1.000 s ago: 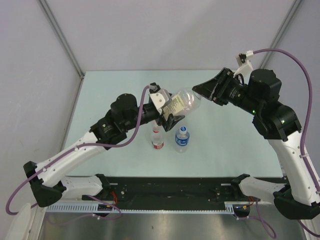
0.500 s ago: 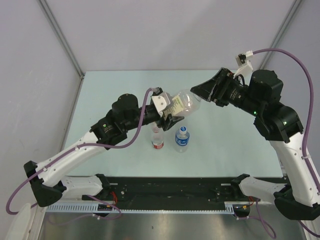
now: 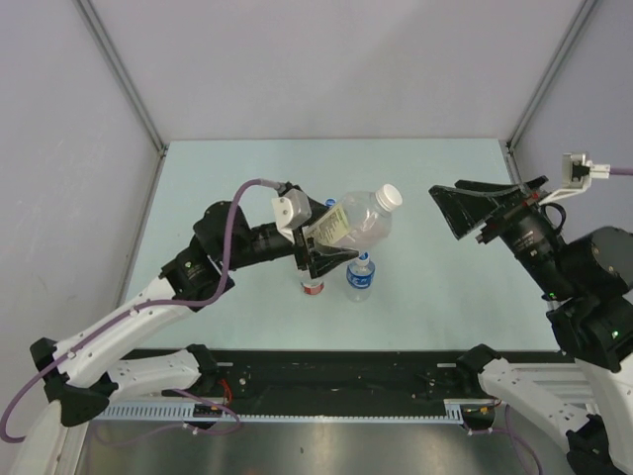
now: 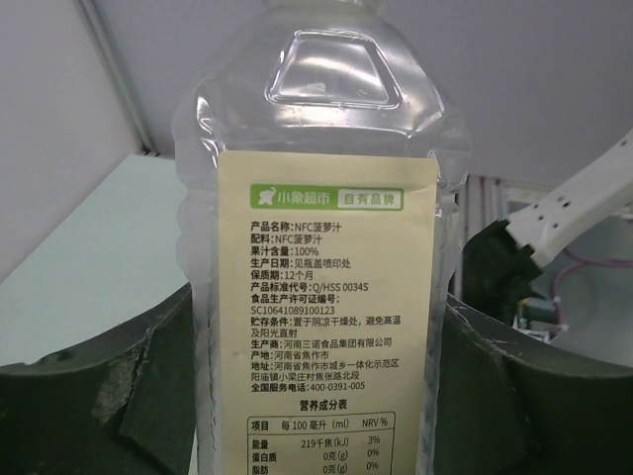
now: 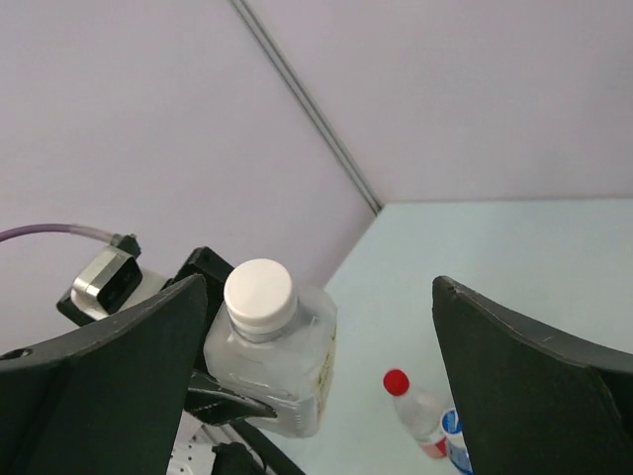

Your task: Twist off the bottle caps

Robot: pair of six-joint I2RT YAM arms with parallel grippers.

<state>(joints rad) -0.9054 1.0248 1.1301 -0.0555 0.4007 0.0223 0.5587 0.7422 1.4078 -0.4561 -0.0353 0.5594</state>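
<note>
My left gripper [image 3: 328, 247] is shut on the large clear bottle [image 3: 354, 222] with the yellowish label [image 4: 326, 297], which it holds tilted above the table. Dark fingers [image 4: 99, 396] press both of the bottle's sides. The bottle's white cap [image 3: 389, 195] is on and points at my right gripper [image 3: 453, 206]. That gripper is open and well clear of the cap. Through the right wrist view the white cap [image 5: 260, 287] shows near the left finger [image 5: 109, 386]. Below stand the small red-labelled bottle [image 3: 313, 284] with its red cap [image 5: 397, 382] and the blue-labelled bottle [image 3: 361, 275] with its white cap [image 3: 363, 256].
The pale green table [image 3: 237, 178] is bounded by grey walls behind and on both sides. The black base rail [image 3: 336, 376] runs along the near edge. A purple cable [image 3: 232, 213] loops over the left arm.
My right gripper has let go of the white cap, opened wide and pulled back to the right. My left arm has drawn the big bottle slightly toward the near edge, still capped.
</note>
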